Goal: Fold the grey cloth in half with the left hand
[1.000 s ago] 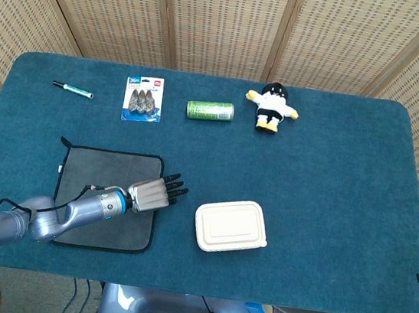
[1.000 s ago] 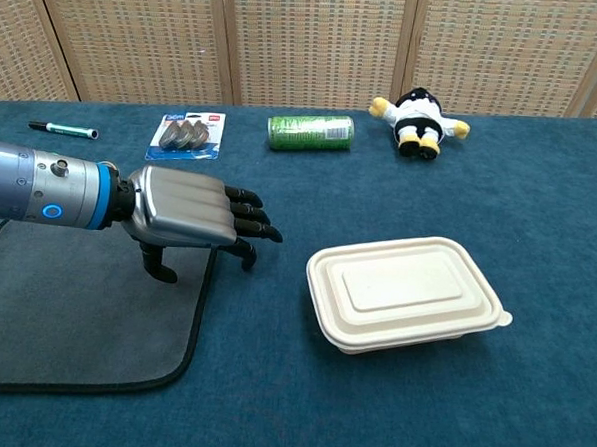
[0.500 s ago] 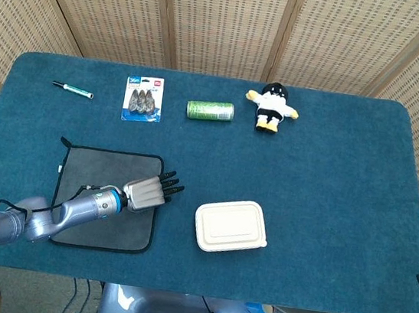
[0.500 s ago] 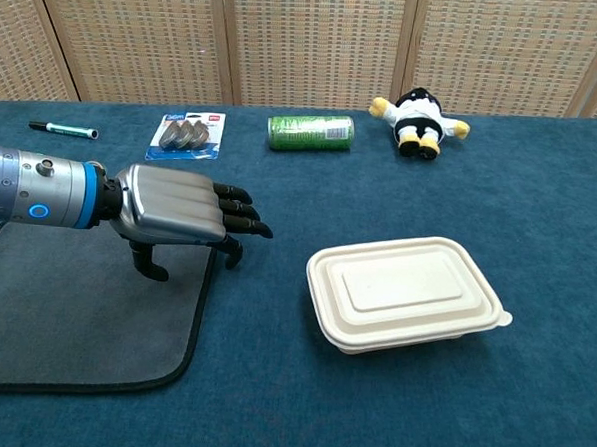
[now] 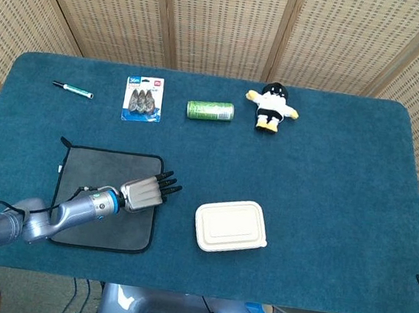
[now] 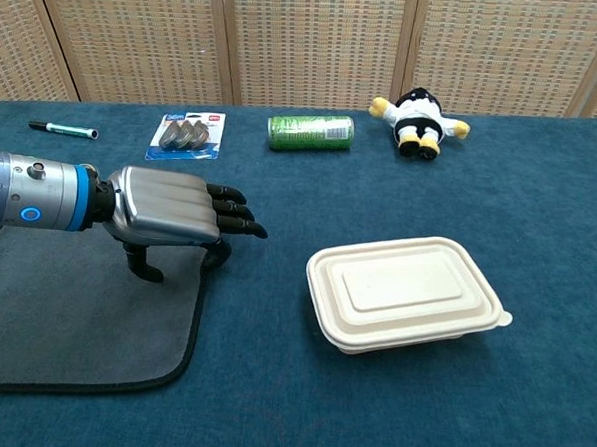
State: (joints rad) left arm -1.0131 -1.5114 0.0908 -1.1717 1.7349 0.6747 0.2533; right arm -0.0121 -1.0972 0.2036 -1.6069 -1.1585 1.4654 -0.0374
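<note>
The grey cloth (image 5: 102, 181) with its black hem lies flat and unfolded on the blue table, near the front left; the chest view shows it too, as the grey cloth (image 6: 63, 321). My left hand (image 5: 143, 192) hovers palm down over the cloth's right edge, its fingers stretched out past the hem toward the right. In the chest view the left hand (image 6: 169, 217) holds nothing, with the thumb hanging down just above the cloth. My right hand shows only a black fingertip, at the head view's right edge.
A cream lidded food box (image 5: 230, 226) sits right of the cloth. Along the far side lie a marker pen (image 5: 73, 90), a blister pack (image 5: 142, 98), a green can (image 5: 210, 110) on its side and a small plush toy (image 5: 272, 107).
My left hand has drawn back a little to the left and away from the box, staying over the cloth's right edge. The cloth has not moved.
</note>
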